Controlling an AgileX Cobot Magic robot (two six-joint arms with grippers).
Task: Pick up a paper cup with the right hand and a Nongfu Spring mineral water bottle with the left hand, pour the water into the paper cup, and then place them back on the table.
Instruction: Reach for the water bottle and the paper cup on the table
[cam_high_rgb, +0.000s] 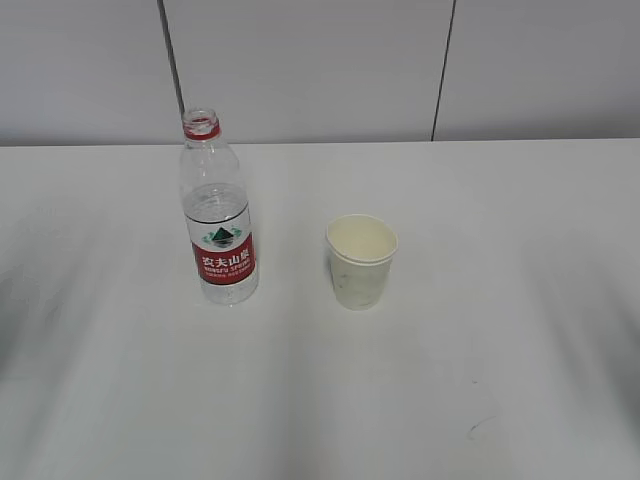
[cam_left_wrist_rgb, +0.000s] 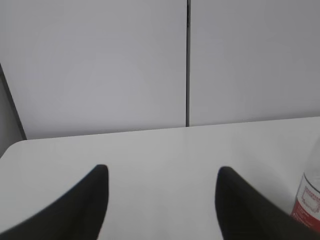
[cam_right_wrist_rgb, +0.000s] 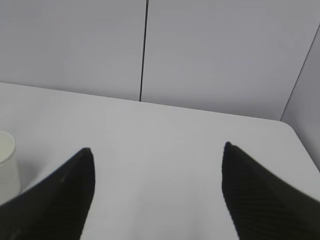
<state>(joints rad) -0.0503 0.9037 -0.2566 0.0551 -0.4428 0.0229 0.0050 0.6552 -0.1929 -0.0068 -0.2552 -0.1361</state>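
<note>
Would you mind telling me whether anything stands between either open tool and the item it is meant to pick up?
Nothing visible does. The left tool has only bare table between it and the bottle at its right; the right tool likewise faces bare table, the paper cup at its left.

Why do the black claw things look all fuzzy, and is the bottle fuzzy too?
Left wrist view: the left end effector sits very close to the lens, so its edges blur. Right wrist view: the right end effector blurs likewise. Exterior view: the bottle and paper cup look fairly sharp, casting soft shadows.
</note>
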